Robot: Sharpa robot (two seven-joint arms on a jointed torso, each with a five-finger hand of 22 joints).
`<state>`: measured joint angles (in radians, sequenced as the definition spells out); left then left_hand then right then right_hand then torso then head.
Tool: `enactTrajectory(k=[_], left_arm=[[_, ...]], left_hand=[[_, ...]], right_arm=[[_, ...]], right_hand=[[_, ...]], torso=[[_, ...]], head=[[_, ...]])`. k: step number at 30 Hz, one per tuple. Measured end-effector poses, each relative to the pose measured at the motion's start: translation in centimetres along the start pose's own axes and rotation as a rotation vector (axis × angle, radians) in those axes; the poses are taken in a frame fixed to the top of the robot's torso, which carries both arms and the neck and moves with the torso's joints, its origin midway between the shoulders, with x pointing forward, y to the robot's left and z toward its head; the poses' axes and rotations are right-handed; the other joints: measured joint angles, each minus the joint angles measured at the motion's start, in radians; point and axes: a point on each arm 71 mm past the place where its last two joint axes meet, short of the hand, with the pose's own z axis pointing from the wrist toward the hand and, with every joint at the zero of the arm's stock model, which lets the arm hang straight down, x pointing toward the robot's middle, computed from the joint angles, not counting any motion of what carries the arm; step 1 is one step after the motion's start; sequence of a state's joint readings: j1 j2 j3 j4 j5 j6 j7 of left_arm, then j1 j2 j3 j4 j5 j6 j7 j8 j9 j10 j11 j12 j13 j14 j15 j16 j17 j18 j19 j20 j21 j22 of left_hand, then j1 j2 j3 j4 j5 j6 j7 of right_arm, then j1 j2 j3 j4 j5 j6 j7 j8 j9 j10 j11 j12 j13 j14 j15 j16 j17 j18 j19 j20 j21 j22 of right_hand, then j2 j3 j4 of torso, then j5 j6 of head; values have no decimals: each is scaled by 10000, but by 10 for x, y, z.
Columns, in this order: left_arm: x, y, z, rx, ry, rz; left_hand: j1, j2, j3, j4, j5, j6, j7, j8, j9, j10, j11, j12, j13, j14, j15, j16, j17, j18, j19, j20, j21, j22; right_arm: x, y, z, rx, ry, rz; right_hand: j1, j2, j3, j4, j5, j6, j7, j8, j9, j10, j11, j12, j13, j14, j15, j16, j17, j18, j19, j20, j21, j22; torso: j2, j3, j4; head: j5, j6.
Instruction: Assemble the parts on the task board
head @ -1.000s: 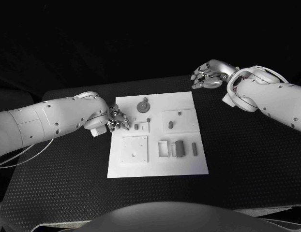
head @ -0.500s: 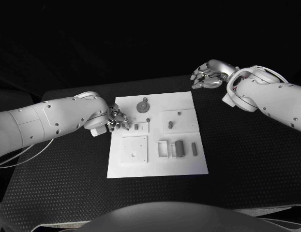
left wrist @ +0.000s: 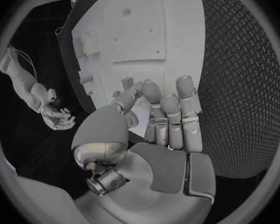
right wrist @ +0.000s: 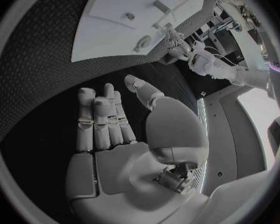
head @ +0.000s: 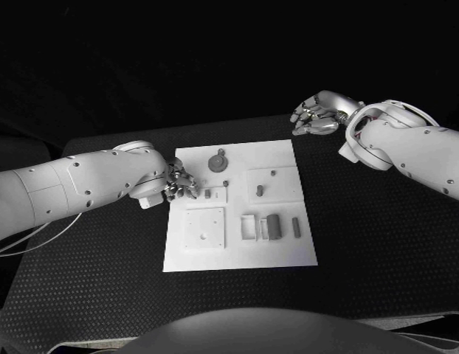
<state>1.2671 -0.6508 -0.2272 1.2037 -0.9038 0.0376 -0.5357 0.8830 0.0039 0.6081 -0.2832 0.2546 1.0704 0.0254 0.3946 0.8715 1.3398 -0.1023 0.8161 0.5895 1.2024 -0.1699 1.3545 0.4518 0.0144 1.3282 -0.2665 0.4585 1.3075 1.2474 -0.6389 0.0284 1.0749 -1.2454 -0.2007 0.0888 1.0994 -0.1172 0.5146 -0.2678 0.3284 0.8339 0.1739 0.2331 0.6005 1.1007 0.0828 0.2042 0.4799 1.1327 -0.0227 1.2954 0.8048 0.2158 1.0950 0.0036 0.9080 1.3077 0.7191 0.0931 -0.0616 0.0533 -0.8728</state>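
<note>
Task board (head: 240,247) – white, flat on black textured table (head: 389,251).

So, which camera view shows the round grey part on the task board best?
The head view: the round grey part lies unobstructed on the task board, near its far edge. The right wrist view shows it small and bent toward the rim. In the left wrist view I cannot pick it out.

A: What are the arms like?
B: The left arm (head: 65,188) and right arm (head: 426,151) are white, rounded shells dotted with small dark screws; a thin pale cable (head: 22,240) loops under the left.
A: The hands?
B: The left hand (left wrist: 155,129) and right hand (right wrist: 124,134) are silver, with segmented fingers and domed thumb bases.
</note>
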Motion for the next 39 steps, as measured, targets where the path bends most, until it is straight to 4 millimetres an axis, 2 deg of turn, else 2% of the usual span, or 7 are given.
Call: enactTrajectory(k=[11,15,19,20,23,32,39], left_arm=[[1,-2,0,-8,-68,157],[1,-2,1,-12,-71,160],[3,-2,1,0,-47,165],[4,-2,1,8,-28,174],[11,-2,3,2,126,210],[11,0,4,-30,152,168],[10,-1,3,5,160,123]], left_hand=[[-275,-275,372,1,384,34,32,115,-33,75,-29,0,67,55,-20,47,11,0,72,2,139,-1],[-589,-418,-18,-32,581,121,12,179,-21,136,-19,0,98,147,-108,47,11,0,114,-38,156,-1],[-975,-537,-594,-8,340,318,-185,249,-79,180,-61,0,115,304,-266,47,10,0,193,-118,157,-2],[-1054,-600,-686,-6,306,627,-476,178,-148,172,-65,0,116,304,-267,49,10,1,190,-115,156,-1],[-1297,-713,-929,10,170,1339,-344,228,-109,70,-72,1,128,303,-269,48,10,1,158,-83,156,-2],[-1529,-700,-1220,-10,154,1356,-328,229,-110,28,-75,1,139,303,-268,47,9,2,157,-83,156,-2],[-796,-618,-760,-34,168,1355,-328,267,-162,27,-75,0,163,302,-266,47,8,1,157,-83,156,3]], right_arm=[[0,0,0,-2,0,1],[0,0,0,-2,0,2],[0,0,0,-1,0,2],[0,0,0,-1,-1,2],[0,0,0,6,-2,1],[0,0,0,6,1,2],[0,0,0,10,3,3]], right_hand=[[0,0,0,0,0,21,21,0,0,26,-26,0,-1,17,11,0,-8,-1,-18,-15,0,0],[0,0,0,0,0,21,21,0,-1,25,-25,0,-1,21,12,0,-8,-2,-19,-14,0,0],[0,0,0,0,0,20,21,0,0,24,-24,0,8,31,20,0,-8,-1,-20,-13,0,0],[0,0,0,0,0,20,21,0,-1,24,-24,0,8,31,20,0,-8,-2,-20,-13,0,0],[0,0,0,0,0,20,20,0,-1,23,-23,0,8,4,6,0,-9,-2,-22,-11,0,0],[0,0,0,0,0,19,19,0,-1,21,-21,0,8,-19,13,0,-8,-2,-36,5,0,0],[0,0,0,0,0,18,18,0,-1,21,-20,0,7,-18,13,0,-7,-3,-37,7,0,0]], torso=[[-1,1,0],[-1,1,0],[0,1,0],[0,1,-1],[0,1,-2],[0,0,-1],[-3,1,-1]], head=[[-11,0],[-19,0],[-27,0],[-27,0],[-33,0],[-43,0],[-50,0]])
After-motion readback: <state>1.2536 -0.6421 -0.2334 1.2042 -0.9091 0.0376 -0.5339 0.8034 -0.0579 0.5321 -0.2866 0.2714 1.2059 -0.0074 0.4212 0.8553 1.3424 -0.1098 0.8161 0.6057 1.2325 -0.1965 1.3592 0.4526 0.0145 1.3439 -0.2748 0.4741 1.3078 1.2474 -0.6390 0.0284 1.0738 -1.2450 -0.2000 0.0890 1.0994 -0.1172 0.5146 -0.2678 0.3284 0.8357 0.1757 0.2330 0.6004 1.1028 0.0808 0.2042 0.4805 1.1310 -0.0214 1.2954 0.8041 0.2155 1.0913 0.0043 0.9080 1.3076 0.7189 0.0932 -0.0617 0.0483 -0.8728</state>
